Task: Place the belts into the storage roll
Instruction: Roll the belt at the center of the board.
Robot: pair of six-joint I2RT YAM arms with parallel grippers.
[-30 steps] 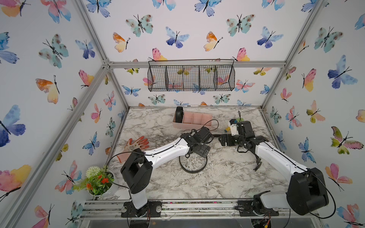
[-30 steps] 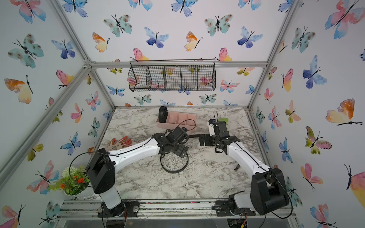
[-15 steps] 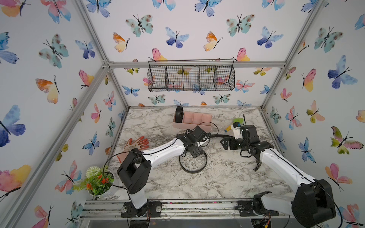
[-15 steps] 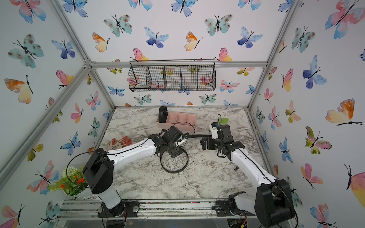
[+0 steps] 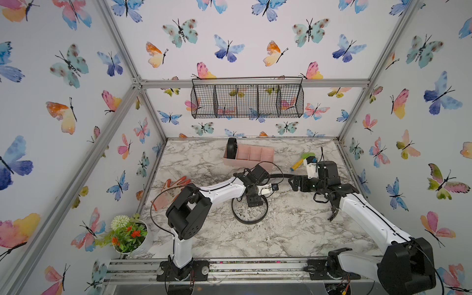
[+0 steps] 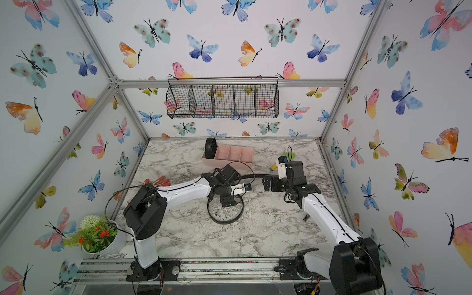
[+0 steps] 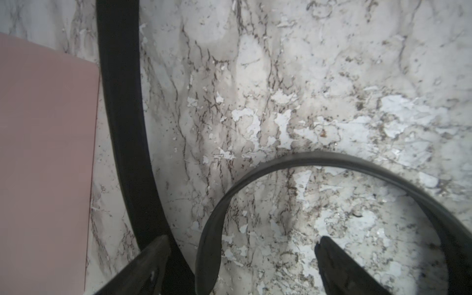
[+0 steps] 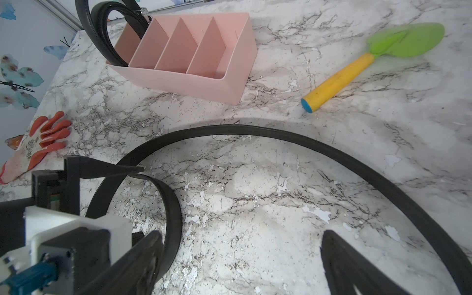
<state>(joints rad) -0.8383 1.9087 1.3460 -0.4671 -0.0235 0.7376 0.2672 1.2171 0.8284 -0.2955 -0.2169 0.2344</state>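
Belt work on the marble table [image 5: 293, 229]: the loose belt [image 5: 249, 221] lies in a standing loop right under my left gripper [image 7: 244, 238], its strap on edge. The gripper points down with jaws spread, one finger inside the loop and one outside, so a strand of the loop stands between them; nothing is pinched. From the loop, the belt's free length sweeps in a long arc toward my right arm, roughly along the front wall of the storage roll [image 5: 255, 163]. It passes just beside the right gripper [image 8: 242, 233], outside its jaws. That gripper is spread wide too and holds nothing. The storage roll sits beyond both grippers, toward the back wall. The stowed belt [image 5: 232, 150] is coiled upright in its end compartment on the left arm's side; the other three compartments look bare. By my reading the left arm is the nearer one for the loop. The next move calls for a squeeze across the strap's thin side, with the tail free to trail.
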